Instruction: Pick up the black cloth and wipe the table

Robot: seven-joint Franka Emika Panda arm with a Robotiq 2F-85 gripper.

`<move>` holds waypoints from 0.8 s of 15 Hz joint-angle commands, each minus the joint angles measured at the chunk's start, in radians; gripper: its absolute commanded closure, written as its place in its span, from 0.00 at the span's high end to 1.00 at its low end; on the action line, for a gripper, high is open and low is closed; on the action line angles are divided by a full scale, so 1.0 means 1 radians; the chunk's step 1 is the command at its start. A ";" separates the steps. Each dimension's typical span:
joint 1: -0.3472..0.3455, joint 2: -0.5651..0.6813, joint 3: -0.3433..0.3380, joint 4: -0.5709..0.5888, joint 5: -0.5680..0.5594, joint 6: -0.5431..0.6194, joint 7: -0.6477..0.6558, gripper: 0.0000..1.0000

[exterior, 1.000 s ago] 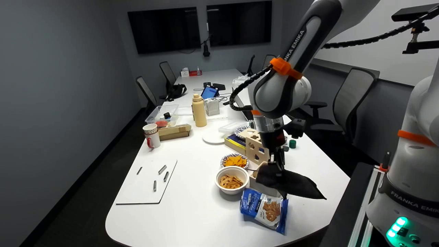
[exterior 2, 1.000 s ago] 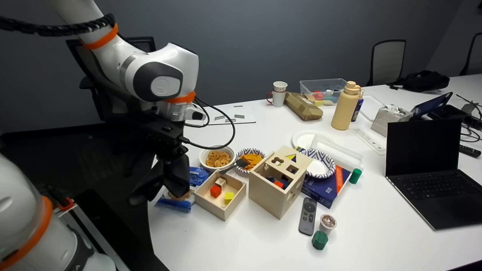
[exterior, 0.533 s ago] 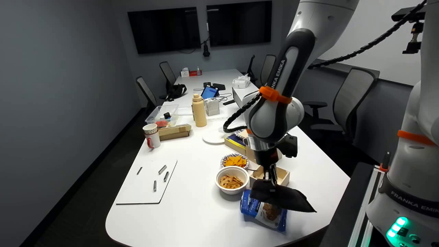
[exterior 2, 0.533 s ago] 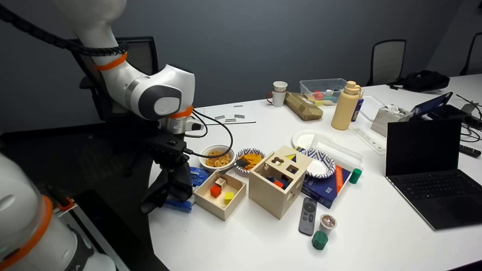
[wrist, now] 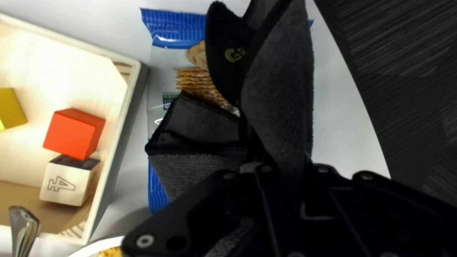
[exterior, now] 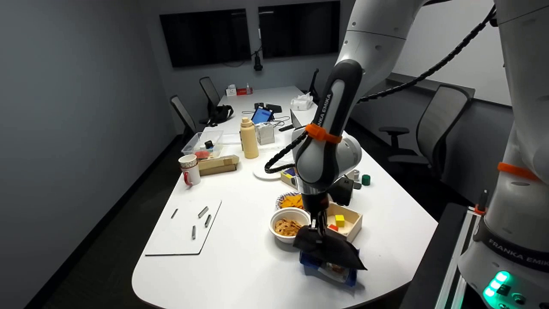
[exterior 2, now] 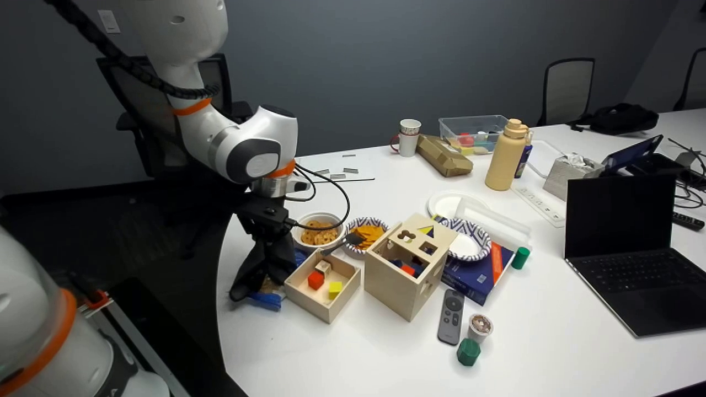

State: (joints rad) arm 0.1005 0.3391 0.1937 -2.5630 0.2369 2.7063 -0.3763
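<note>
We see the gripper (exterior: 318, 231) clenched on the black cloth (exterior: 332, 249); a pale block (wrist: 65, 181) reads "4", the robot base (exterior: 510, 249) "FRANKA".

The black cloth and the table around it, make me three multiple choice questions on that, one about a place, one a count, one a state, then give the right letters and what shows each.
1. Where does the blue snack bag lie?
A) Inside the shallow wooden box
B) Beside the shallow wooden box
C) On a laptop keyboard

2. How many blocks show in the shallow wooden box?
A) One
B) Five
C) Three

3. What state is the black cloth in?
A) Held by the jaws
B) Lying inside the shallow wooden box
C) Draped over a laptop keyboard

1: B, the wrist view shows it on the table, outside the box's wall.
2: C, the wrist view shows a red block, a yellow block and a block marked 4.
3: A, its fabric is caught between the jaws in the wrist view.
</note>
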 commanded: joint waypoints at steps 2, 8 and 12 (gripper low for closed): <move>-0.058 0.037 0.030 0.036 -0.033 0.045 0.005 0.58; -0.101 0.004 0.037 0.026 -0.040 0.003 0.008 0.99; -0.106 -0.049 0.028 -0.003 -0.049 -0.022 0.023 1.00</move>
State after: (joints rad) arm 0.0117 0.3548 0.2127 -2.5352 0.2084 2.7185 -0.3744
